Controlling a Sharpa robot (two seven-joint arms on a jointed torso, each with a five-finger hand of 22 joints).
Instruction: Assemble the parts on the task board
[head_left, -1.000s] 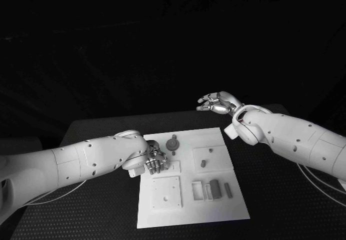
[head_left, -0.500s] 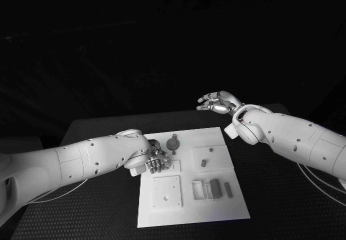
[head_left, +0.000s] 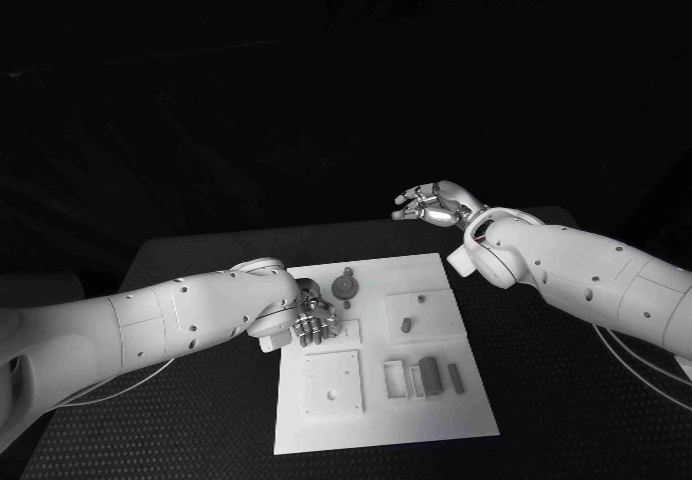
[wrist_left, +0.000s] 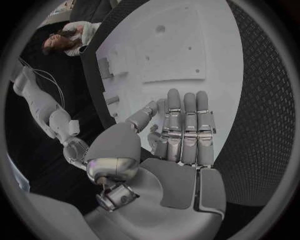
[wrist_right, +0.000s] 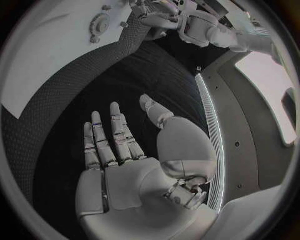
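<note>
1. Fingers (head_left: 312, 325) of the left hand (head_left: 307, 318) point down in your head view, over the board's (head_left: 433, 400) left edge, near the far corner; whether they touch it you cannot tell. Just beside them on the board sits a round grey part (head_left: 345, 288). An oblong part (head_left: 407, 325) lies in a raised square toward the board's middle. Nearer you, a group of parts (head_left: 424, 379) lies beside a square plate (head_left: 333, 382) with holes. The board lies in the middle of the table (head_left: 188, 250). Your right hand (head_left: 433, 207) is raised beyond the table's far edge, well apart from the board, fingers loosely curled, nothing in them.

2. Left wrist view: your left hand (wrist_left: 178, 137) is partly closed, its index finger curled in, the others straight and side by side, thumb out to one side, whether holding anything you cannot tell. The board (wrist_left: 206, 50) lies beneath and beyond the fingertips, with the square plate (wrist_left: 172, 55) ahead of them. The other arm (wrist_left: 44, 105) reaches across at the side.

3. Right wrist view: your right hand (wrist_right: 125, 145) is released, fingers (wrist_right: 103, 137) extended and slightly spread over the table (wrist_right: 156, 75), grasping nothing. The board (wrist_right: 56, 55) is well apart from it; the round part (wrist_right: 99, 22) sits on it, with the left hand (wrist_right: 159, 20) close by.
</note>
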